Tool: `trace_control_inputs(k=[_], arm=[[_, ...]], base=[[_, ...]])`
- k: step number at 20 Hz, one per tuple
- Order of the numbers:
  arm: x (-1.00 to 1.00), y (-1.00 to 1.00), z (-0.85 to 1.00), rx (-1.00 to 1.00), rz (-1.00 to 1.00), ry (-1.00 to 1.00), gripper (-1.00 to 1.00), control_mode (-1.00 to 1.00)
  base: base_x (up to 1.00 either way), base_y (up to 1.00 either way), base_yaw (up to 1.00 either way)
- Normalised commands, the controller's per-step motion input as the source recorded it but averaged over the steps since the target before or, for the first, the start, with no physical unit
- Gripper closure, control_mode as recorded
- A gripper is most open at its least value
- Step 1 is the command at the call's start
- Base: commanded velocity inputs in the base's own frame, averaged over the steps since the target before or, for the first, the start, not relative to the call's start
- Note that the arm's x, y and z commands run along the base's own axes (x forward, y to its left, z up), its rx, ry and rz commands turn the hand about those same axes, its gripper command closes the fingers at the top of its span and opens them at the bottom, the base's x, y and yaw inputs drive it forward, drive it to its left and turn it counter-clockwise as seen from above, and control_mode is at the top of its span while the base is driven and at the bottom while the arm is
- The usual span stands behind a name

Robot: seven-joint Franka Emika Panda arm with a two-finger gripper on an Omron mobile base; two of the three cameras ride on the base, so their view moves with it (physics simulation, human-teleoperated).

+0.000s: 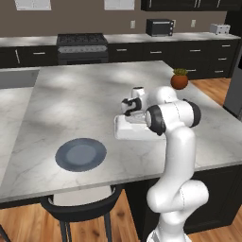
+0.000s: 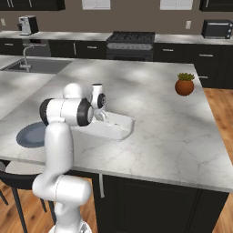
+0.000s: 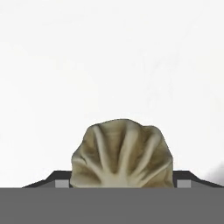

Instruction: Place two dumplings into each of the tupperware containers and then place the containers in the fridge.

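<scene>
Pleated olive-beige dumpling (image 3: 121, 154) between the claw (image 3: 122, 184) tips, over a white tray floor.
Claw jaws stand wide with the dumpling between them; whether they pinch it I cannot tell. It hangs low in the shallow white translucent tupperware container (image 2: 119, 129) on the marble tabletop (image 2: 173, 127), right of a blue-grey plate (image 1: 81, 154). Filling looks nearly done; the arm hides the tray's contents, and any second container.
</scene>
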Motion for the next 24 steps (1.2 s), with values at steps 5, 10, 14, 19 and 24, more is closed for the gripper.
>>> trace_control_inputs(k=[5, 10, 14, 19, 24], arm=[[0.00, -0.05, 0.00, 0.08, -0.02, -0.11, -1.00, -1.00], [0.00, -0.06, 0.00, 0.08, -0.01, -0.12, -1.00, -1.00], [-0.01, 0.00, 0.02, 0.05, -0.01, -0.13, -1.00, -1.00], [-0.46, -0.15, 0.56, 0.01, 0.00, -0.10, -1.00, -1.00], [-0.86, -0.43, 0.74, -0.20, 0.00, 0.00, -1.00, -1.00]], base=[[0.00, 0.00, 0.00], [0.00, 0.00, 0.00], [0.00, 0.00, 0.00], [0.00, 0.00, 0.00], [0.00, 0.00, 0.00]])
